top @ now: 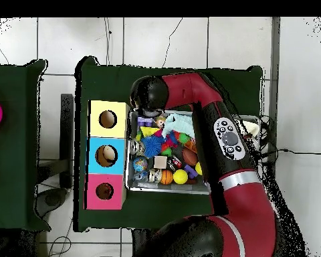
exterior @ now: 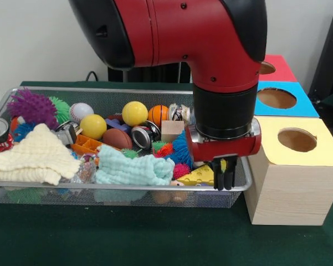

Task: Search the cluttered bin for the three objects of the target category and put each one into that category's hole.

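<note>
Nearest to me on the green tabletop (exterior: 155,238) the mesh bin (exterior: 116,191) runs along its front edge, with the yellow-topped box (exterior: 296,166) at its right end. Just behind the rim lie a cream knitted cloth (exterior: 30,158) and a mint cloth (exterior: 133,169), both limp, so a pinch on a raised fold would suit them. The claw (exterior: 225,176) hangs at the bin's right front corner, fingers close together with nothing between them as far as I can see, right over a yellow wedge (exterior: 202,176) that looks hard and slick-sided. Deeper in are the balls, which I take as a likely target set: a brown football (exterior: 117,138), two yellow balls (exterior: 93,126), an orange basketball (exterior: 158,114) and a baseball (exterior: 80,111). They look light, firm and prone to roll, so I'd grip across the widest part, straight down. A purple spiky ball (exterior: 33,108) looks squashy. Farthest, the blue-topped box (exterior: 285,100) and red-topped box (exterior: 277,67) wait with open holes.
</note>
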You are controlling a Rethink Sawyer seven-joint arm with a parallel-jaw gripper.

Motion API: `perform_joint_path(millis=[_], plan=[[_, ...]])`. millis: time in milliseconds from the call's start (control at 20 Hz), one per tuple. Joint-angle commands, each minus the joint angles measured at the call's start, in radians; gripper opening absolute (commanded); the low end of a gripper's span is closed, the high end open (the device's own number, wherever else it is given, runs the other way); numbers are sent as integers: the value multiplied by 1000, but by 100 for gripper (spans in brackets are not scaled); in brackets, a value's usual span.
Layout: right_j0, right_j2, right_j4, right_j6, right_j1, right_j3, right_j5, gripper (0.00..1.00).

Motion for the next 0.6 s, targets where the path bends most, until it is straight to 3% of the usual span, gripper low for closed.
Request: perform_joint_path(millis=[50, 350, 600], plan=[[-3, 19, -13, -240, 85, -68, 52, 0], [-18, 33, -20, -288, 129, -124, 39, 0], [-3, 34, -20, -326, 183, -221, 109, 0]])
